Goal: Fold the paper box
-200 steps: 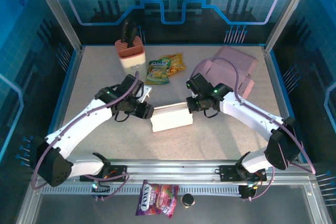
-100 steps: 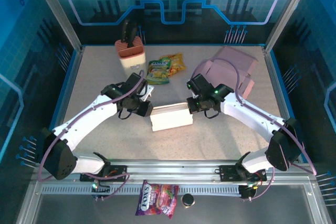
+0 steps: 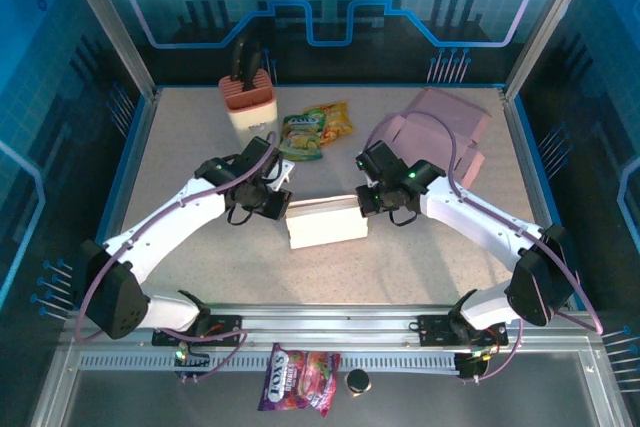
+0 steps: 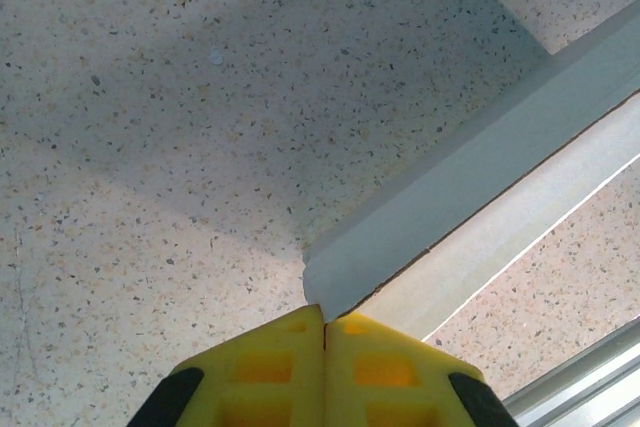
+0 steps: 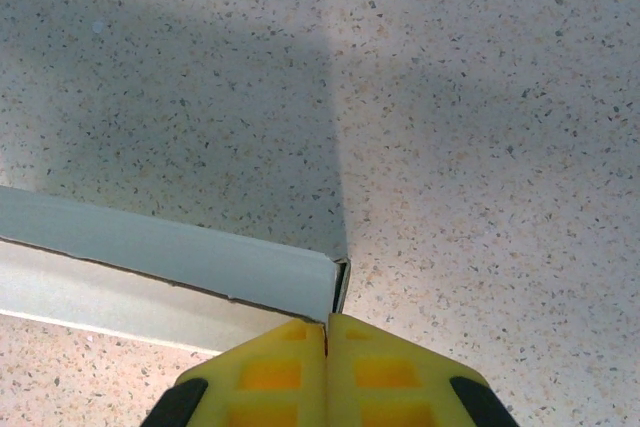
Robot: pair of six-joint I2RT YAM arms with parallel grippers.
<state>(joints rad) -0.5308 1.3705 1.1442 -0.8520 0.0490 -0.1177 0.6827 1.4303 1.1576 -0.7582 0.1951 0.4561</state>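
Observation:
The white paper box (image 3: 325, 222) stands upright in the middle of the table. My left gripper (image 3: 283, 205) is at its left end. In the left wrist view the yellow fingers (image 4: 270, 367) are pressed together, and the box's corner (image 4: 330, 282) runs into the seam of the left gripper (image 4: 323, 315). My right gripper (image 3: 362, 205) is at the box's right end. In the right wrist view this gripper (image 5: 327, 322) is shut too, with the box's end wall (image 5: 150, 247) meeting the seam between its fingers.
A flat pink box sheet (image 3: 445, 127) lies at the back right. Snack packets (image 3: 315, 130) and a pink-and-white holder (image 3: 247, 97) stand at the back. A candy bag (image 3: 300, 379) and a small black cap (image 3: 357, 381) rest beyond the front rail.
My left gripper has shifted slightly towards the box's left end and closed its jaws there. The right arm and the box have stayed put.

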